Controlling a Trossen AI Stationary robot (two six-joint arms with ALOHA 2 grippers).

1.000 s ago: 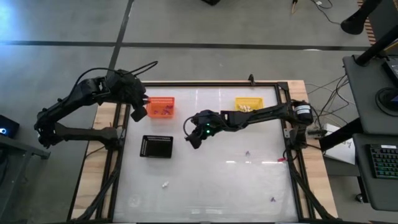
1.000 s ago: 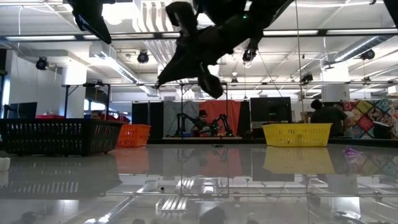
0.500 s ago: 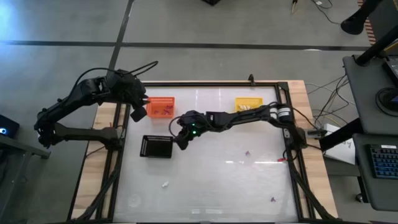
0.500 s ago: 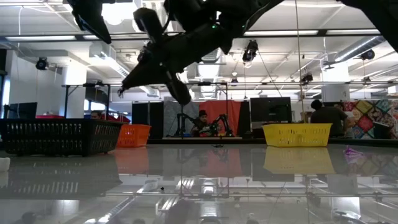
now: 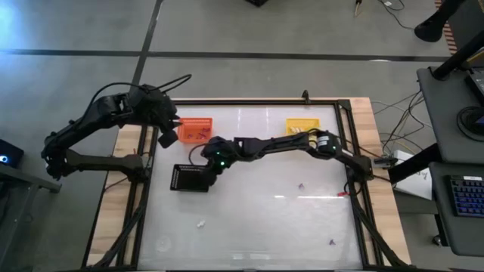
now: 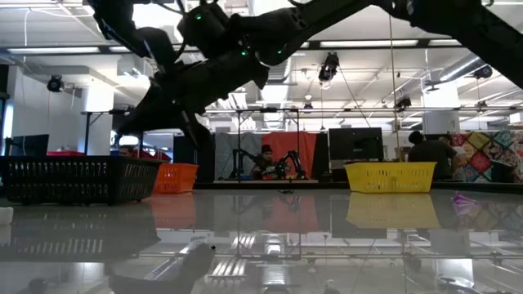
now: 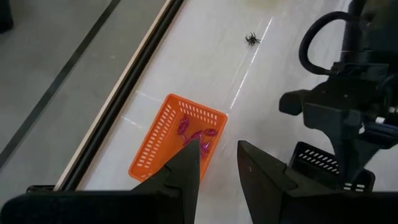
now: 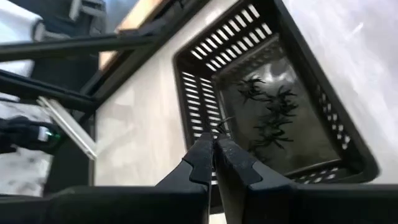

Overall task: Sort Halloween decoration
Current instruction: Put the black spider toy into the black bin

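Observation:
My right gripper [image 8: 215,149] reaches across the table and hangs over the black tray [image 5: 189,178]. It is shut, with thin black legs of a spider trinket showing at its tips. Several black spiders [image 8: 268,115] lie in the tray. My left gripper [image 7: 217,163] waits open above the orange basket [image 7: 177,140], which holds purple trinkets [image 7: 196,134]. The yellow basket [image 5: 302,126] stands at the far right and holds cream bits. My right gripper pinches a black spider between its two fingertips. Only a few thin legs [image 8: 222,123] stick out past the tips, and the body is hidden by the fingers. The fingers slant down from the table's right side. The spider is lifted clear, above the tray.
Loose trinkets lie on the glossy table: a purple one [image 5: 301,186] right of the middle, another [image 5: 331,242] near the front right, a whitish one [image 5: 201,224] at the front left, and a black spider [image 7: 252,39] between the orange and yellow baskets. People sit in the room behind.
My right gripper has swept from the middle of the table toward its left edge and sunk a little. It has stayed shut and now hangs over the black tray.

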